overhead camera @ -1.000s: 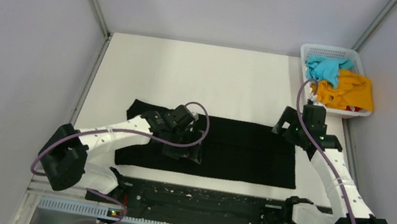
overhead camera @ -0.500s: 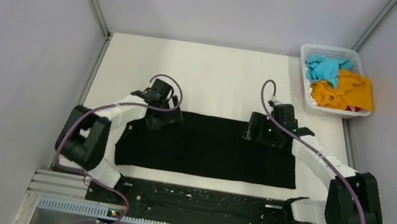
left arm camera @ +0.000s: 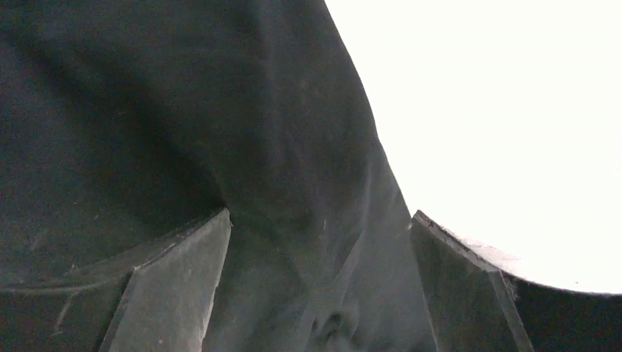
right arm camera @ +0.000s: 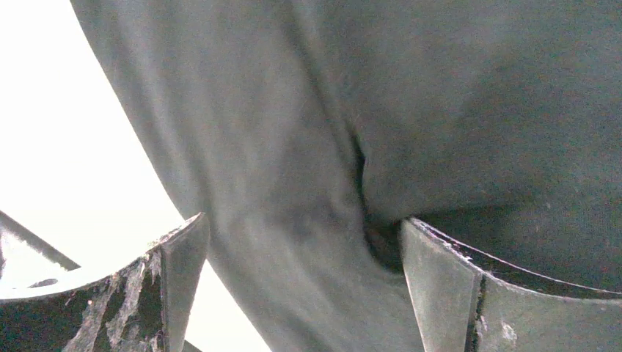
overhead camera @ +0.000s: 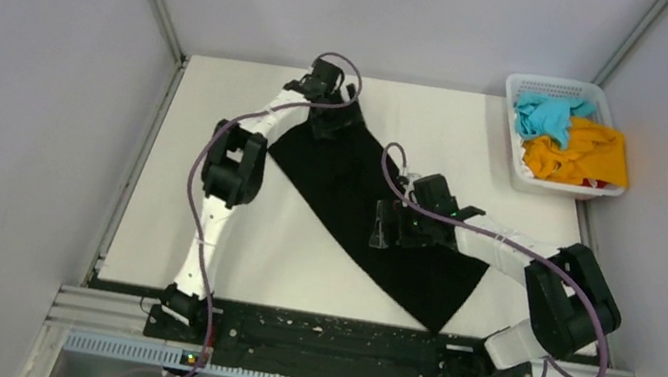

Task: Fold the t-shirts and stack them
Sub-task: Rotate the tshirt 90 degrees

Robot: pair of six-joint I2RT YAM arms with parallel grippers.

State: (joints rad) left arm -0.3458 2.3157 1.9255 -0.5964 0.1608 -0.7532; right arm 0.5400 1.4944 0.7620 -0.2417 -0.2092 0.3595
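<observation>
Black t-shirt [overhead camera: 346, 185] lies on the white table [overhead camera: 192, 227], stretched in a long slanted strip from the far middle down toward the near right side. It is soft, floppy and light (it bends wherever it is pulled). I think it will sag, wrinkle and slide on the smooth table if only one spot is lifted. The best places to hold look like the corners and edges, two at once, one for each arm, so a fold comes out straight. Grabbing the middle would likely just bunch it up. The left gripper [left arm camera: 319, 216] is at the far end of the strip, low over the cloth. Its fingers [left arm camera: 172, 282] stand wide apart with black cloth lying between them, not pinched. The right gripper [right arm camera: 302, 220] is over the middle of the strip, by one long edge. Its fingers are wide apart too, with a small pucker of cloth between them and nothing squeezed. The sides may be tucked in already, but I cannot tell. The blue t-shirt [overhead camera: 546, 114] and the orange t-shirt [overhead camera: 583, 157] sit crumpled in the white basket [overhead camera: 554, 85] at the far right corner, well apart from the black one, so most of the job looks not yet done.
</observation>
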